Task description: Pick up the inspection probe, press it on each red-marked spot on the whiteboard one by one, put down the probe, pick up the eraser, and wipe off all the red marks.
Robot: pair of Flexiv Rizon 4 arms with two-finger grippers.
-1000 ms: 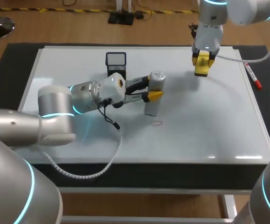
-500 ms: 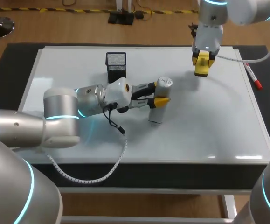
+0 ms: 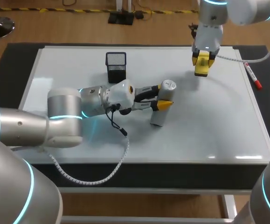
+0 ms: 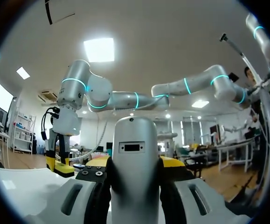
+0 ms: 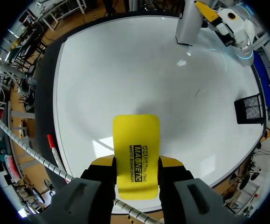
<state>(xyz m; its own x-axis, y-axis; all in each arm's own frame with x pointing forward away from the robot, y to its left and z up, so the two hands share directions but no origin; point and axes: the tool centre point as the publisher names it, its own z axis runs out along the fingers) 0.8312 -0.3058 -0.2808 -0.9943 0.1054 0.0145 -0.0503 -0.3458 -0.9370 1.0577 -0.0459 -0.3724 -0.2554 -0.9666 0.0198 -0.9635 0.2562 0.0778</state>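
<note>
Left hand (image 3: 162,96) pinches the probe (image 3: 157,116) between its fingers; right hand (image 3: 203,59) clamps the eraser (image 5: 135,149), which juts ahead.

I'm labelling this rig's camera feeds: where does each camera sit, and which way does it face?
Head view: fixed above and behind the robot, looking down on the whiteboard; shows the left claw shut on the probe, the right claw on the eraser.
Left wrist view: on the left wrist, facing roughly level across the board; its claw grips the probe.
Right wrist view: on the right wrist, facing down at the board; its claw grips the eraser.
Shared: all three show probe and eraser.
</note>
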